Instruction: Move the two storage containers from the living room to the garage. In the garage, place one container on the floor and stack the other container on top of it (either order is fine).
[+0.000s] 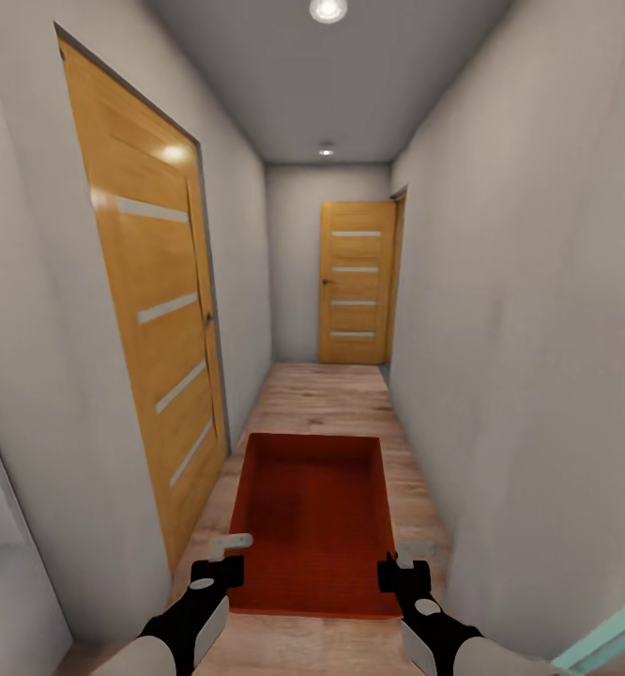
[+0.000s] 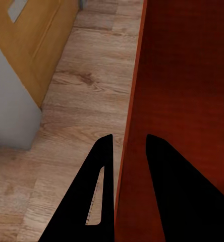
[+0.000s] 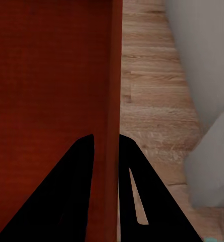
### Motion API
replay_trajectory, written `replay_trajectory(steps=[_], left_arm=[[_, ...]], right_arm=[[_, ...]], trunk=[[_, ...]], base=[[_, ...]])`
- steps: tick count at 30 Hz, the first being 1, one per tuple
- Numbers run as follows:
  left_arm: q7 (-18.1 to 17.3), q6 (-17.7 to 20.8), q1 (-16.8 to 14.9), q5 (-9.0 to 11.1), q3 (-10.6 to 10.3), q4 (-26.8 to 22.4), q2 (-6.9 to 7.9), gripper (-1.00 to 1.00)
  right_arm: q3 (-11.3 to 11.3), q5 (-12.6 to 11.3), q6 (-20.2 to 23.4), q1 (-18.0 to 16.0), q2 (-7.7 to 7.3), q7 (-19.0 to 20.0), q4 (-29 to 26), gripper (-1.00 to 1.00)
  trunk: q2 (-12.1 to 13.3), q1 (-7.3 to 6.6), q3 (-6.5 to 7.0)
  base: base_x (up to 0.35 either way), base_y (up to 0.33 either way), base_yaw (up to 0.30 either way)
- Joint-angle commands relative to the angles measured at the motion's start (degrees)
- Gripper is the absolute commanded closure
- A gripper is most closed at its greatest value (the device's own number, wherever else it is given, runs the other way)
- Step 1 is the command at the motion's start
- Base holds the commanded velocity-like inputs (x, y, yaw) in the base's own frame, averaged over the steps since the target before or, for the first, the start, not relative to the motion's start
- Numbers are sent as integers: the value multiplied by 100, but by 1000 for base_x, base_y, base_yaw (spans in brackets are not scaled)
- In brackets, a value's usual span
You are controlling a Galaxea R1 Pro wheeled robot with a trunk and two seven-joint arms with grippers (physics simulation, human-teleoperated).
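Tools on both arms clamp one orange-red bin (image 1: 312,512) by its long side walls as the robot carries it down a narrow hallway: the left tool (image 1: 221,571) pinches the left wall near the bin's near corner, the right tool (image 1: 399,573) the right wall opposite. In the left wrist view the left tool (image 2: 126,151) has one finger outside the thin wall and one inside, nearly closed on it; the right wrist view shows the right tool (image 3: 106,143) gripping the same way, the wall squeezed between its fingers. The bin (image 2: 187,91) hangs level above the wood plank floor (image 1: 327,399), its far end pointing down the corridor, its inside bare. Whether a second bin is nested under it cannot be told from these views.

Carrying it well looks like a matter of keeping both arms at equal height and spacing, so the thin walls are neither bent inward nor pulled out of the grips, and of driving straight down the middle of the passage. The grey wall (image 1: 538,329) on the right stands near the bin's edge, and a wooden door (image 1: 153,319) lines the left side, so any swerve risks a scrape. A second door (image 1: 355,282) closes off the hallway's far end, with what seems an opening just to its right; the turn there probably calls for a slow pivot with the bin held close. Two ceiling lights (image 1: 327,9) glow overhead.
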Motion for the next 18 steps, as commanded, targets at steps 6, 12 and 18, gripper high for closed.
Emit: replay_trajectory(steps=[6, 12, 18], left_arm=[[64, -266, -9, -102, 272, -23, 98, 100], [64, -266, -8, -102, 272, -23, 98, 100], [64, -266, -9, -102, 273, -23, 102, 100]], right_arm=[[-282, -32, -5, -1, 1, 4, 8, 100], [-279, -32, 0, -3, 1, 4, 8, 100], [-277, -32, -4, -4, 1, 4, 8, 100]], trunk=[[-6, 4, -9], [-6, 4, -9], [-6, 4, -9]], base=[[322, 105, -3], [322, 46, 0], [322, 2, 0]])
